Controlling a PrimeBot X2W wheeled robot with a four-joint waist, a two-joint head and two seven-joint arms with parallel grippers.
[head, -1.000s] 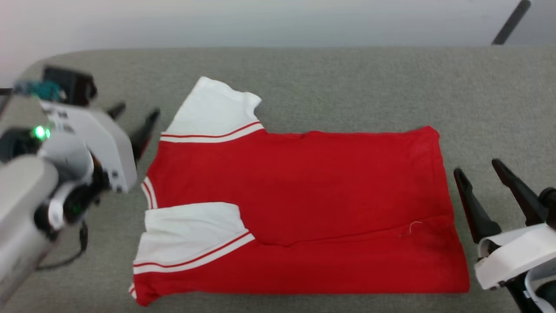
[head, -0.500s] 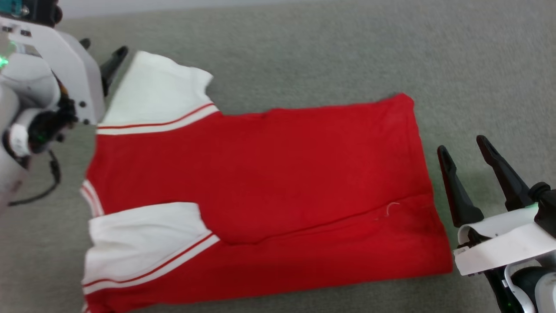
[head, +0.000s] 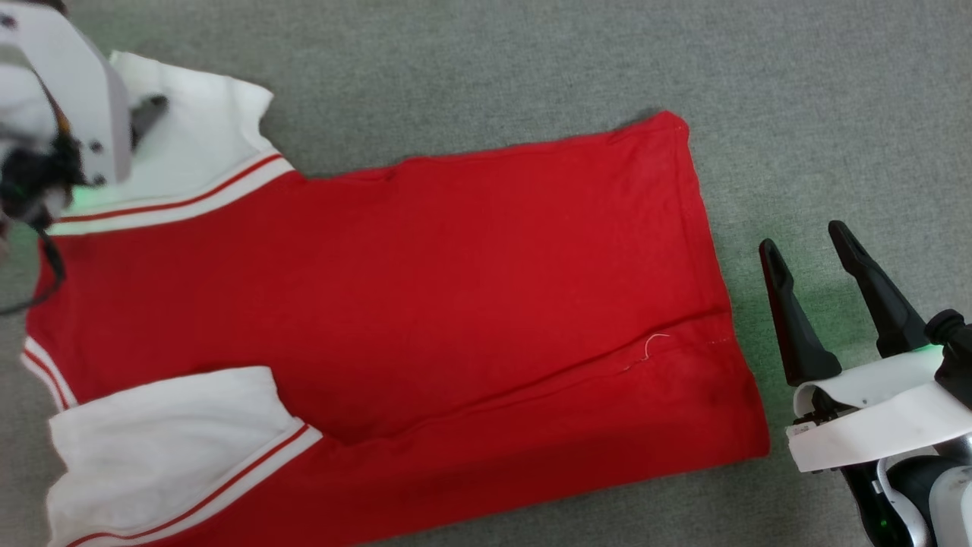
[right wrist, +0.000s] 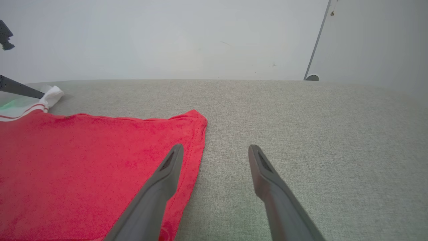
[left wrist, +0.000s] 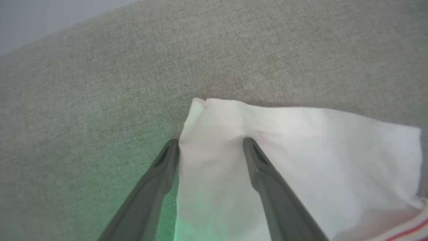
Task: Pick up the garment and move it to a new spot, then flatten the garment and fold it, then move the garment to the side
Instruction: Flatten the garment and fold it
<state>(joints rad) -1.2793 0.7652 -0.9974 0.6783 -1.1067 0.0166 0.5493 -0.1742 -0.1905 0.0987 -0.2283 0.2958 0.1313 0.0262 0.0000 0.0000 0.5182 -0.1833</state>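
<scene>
The garment (head: 425, 289) lies flat on the grey surface, red body with its near long edge folded over, white sleeves at the left and the hem at the right. My left gripper (head: 144, 114) is down, open, at the far white sleeve (head: 197, 144). In the left wrist view its fingers (left wrist: 210, 142) straddle the corner of that sleeve (left wrist: 301, 150), with white cloth lying between them. My right gripper (head: 805, 247) stands open just right of the hem; in the right wrist view (right wrist: 215, 147) one finger overlaps the edge of the red cloth (right wrist: 83, 160).
The grey fabric surface (head: 797, 91) stretches bare beyond and to the right of the shirt. In the right wrist view its far edge (right wrist: 267, 80) meets a pale wall, with a thin dark pole (right wrist: 317, 36) leaning at the right.
The camera has dipped down and closer, so the whole picture has shifted. My left gripper has come from beside the far sleeve down onto it. The right gripper stays by the hem.
</scene>
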